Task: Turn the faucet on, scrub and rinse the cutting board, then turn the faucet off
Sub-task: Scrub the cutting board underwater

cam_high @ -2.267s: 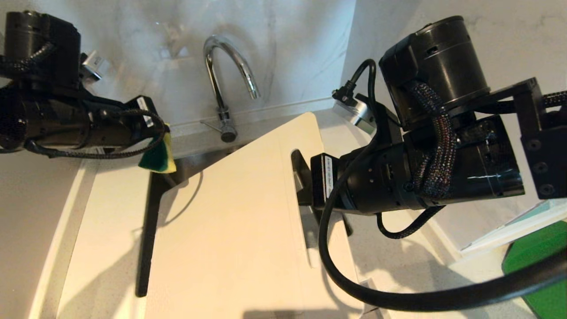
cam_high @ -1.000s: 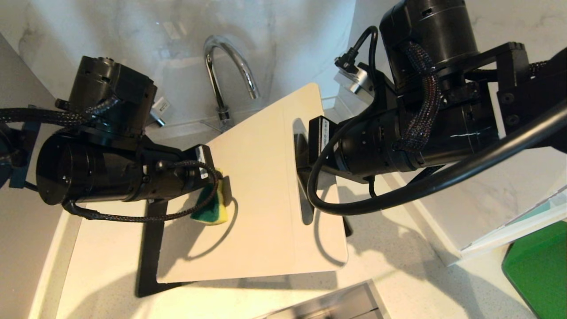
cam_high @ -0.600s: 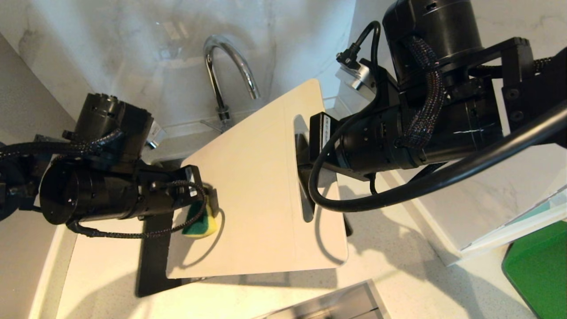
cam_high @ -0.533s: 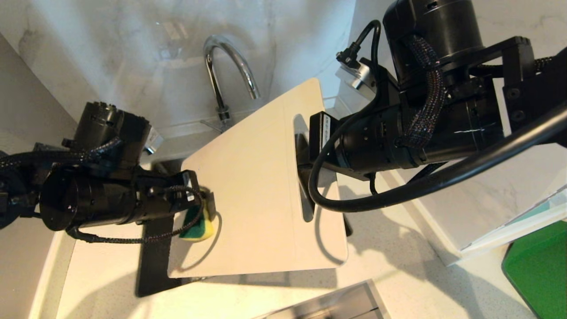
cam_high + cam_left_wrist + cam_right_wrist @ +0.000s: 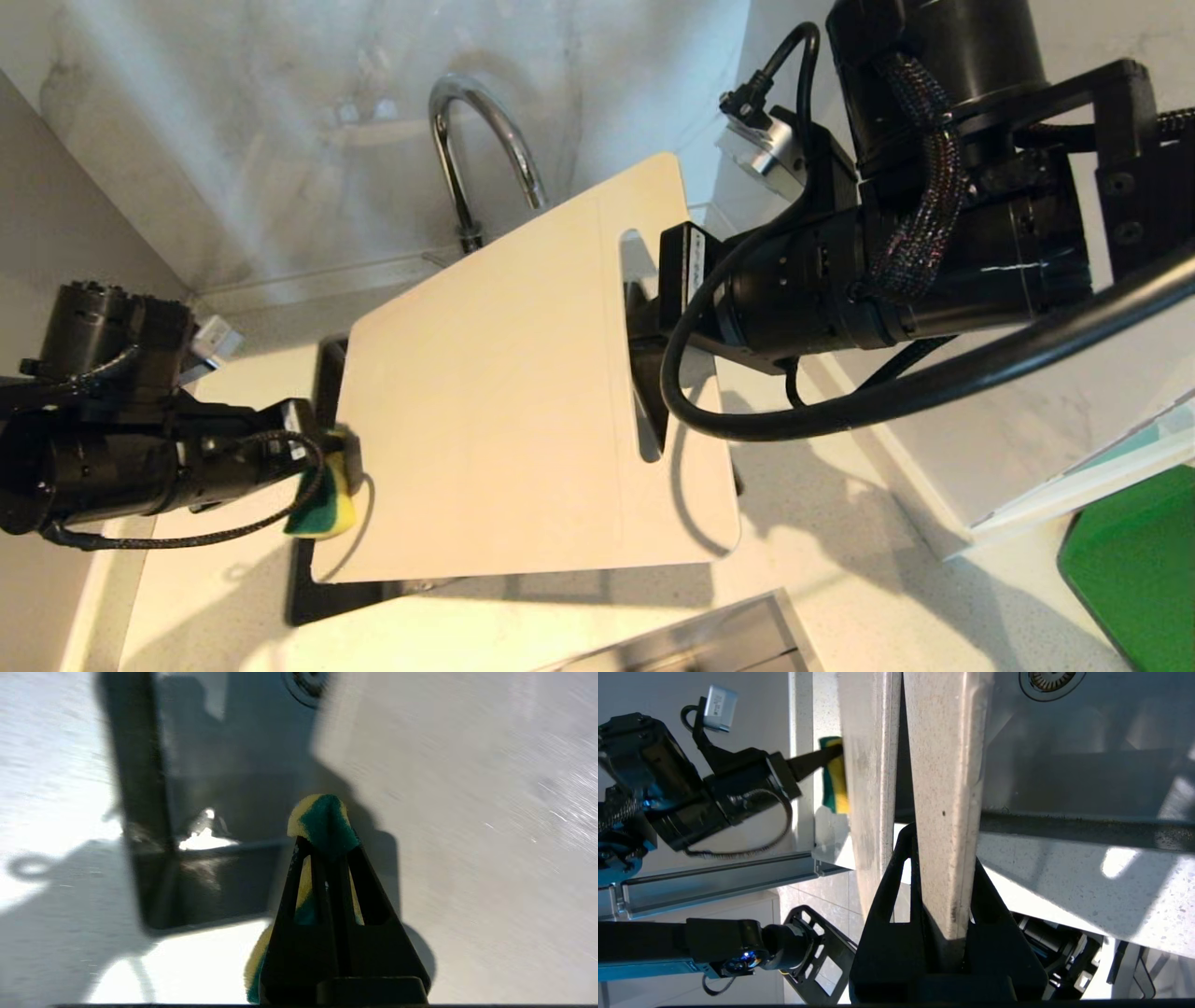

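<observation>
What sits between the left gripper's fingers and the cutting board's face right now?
Only the sponge, pinched in the left gripper and pressed against the cutting board near its edge; head and right wrist views show it.

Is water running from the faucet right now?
No, the faucet spout shows no stream above the cutting board.

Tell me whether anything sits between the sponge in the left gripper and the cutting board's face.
Nothing visible does. The left gripper holds the sponge at the cutting board near its lower left edge, and the right gripper holds the board up by its handle end, face unobstructed.
</observation>
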`<state>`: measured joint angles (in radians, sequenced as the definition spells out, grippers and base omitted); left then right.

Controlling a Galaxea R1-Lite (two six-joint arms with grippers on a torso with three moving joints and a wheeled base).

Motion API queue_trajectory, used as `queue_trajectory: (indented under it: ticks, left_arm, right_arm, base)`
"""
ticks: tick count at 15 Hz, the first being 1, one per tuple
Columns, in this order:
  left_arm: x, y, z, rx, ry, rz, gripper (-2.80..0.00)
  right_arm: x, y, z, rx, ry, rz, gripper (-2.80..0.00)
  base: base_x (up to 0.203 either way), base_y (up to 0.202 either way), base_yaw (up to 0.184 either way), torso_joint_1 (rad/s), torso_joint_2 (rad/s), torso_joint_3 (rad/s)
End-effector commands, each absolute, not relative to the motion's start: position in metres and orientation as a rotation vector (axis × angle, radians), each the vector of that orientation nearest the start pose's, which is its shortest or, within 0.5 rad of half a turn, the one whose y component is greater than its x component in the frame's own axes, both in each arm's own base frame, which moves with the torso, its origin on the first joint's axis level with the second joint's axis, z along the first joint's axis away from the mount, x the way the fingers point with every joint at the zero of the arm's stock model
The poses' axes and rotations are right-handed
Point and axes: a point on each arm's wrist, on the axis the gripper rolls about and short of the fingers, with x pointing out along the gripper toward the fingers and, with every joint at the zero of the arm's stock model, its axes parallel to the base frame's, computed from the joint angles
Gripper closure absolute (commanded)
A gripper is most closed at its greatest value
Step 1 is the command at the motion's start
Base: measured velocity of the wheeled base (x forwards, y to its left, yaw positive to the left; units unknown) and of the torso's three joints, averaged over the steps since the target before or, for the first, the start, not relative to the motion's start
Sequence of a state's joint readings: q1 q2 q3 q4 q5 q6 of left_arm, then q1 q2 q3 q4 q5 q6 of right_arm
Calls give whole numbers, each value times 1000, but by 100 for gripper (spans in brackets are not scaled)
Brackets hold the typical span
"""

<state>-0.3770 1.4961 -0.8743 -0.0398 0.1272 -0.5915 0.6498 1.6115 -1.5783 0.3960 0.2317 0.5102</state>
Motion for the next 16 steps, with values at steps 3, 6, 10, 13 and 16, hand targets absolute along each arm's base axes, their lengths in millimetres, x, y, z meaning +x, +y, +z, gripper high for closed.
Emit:
queue_trajectory:
  ticks: [3, 6, 10, 13, 16]
  left_arm:
    - [231, -51, 227, -461, 517, -36, 0]
    - [231, -48, 265, -474, 429, -61, 0]
    - [216, -85, 323, -496, 405, -233, 0]
    - [224, -145, 334, -444, 439, -299, 0]
    - [230, -195, 320, -398, 493, -340, 0]
  right_arm:
    - [219, 173, 327, 378, 650, 732, 0]
    - [221, 175, 324, 375, 657, 728, 0]
    - [225, 178, 322, 372, 664, 727, 0]
    - [226, 178, 325, 375, 655, 731, 0]
    - [225, 178, 324, 374, 658, 730, 0]
  base:
    - [0, 0, 0, 0, 0, 0]
    - [0, 0, 0, 0, 0, 0]
    - [0, 0, 0, 0, 0, 0]
    - [0, 0, 0, 0, 0, 0]
    - [0, 0, 0, 0, 0, 0]
